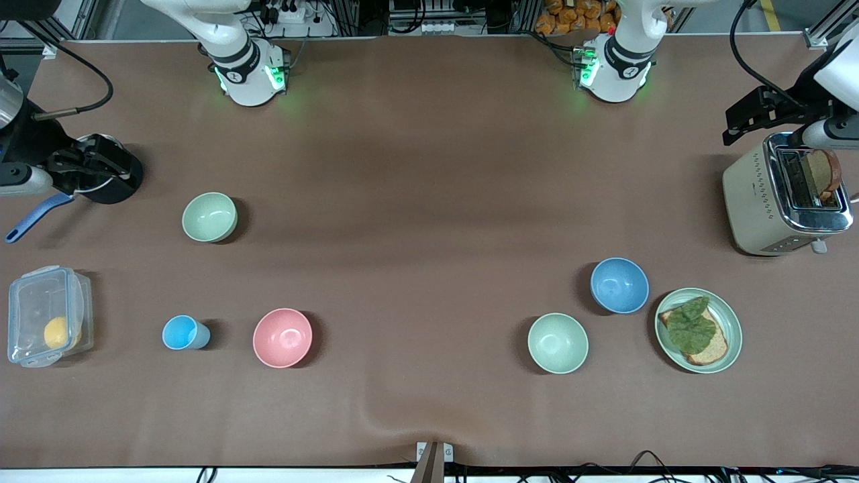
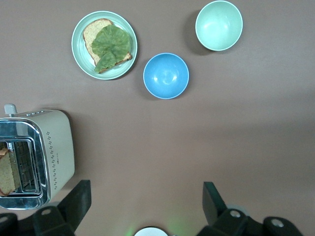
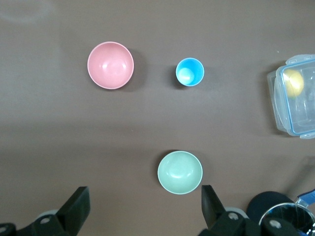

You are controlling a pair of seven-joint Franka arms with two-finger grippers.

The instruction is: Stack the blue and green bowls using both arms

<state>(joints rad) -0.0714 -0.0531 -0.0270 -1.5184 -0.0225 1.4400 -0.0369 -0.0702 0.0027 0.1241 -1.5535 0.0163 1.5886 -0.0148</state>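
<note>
Left end effector (image 2: 142, 204) & right end effector (image 3: 142, 206) both spread wide, holding nothing, up over the counter (image 1: 416, 201). Blue bowl (image 1: 619, 285) empty, beside plate (image 1: 731, 318) w/ bread. Green bowl (image 1: 558, 343) empty, just nearer the camera.

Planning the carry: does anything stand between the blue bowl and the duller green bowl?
Nothing visible does. Bare table lies between the blue bowl and the green bowl; the mintier green bowl and the pink bowl sit nearer the front camera, off that line.
</note>
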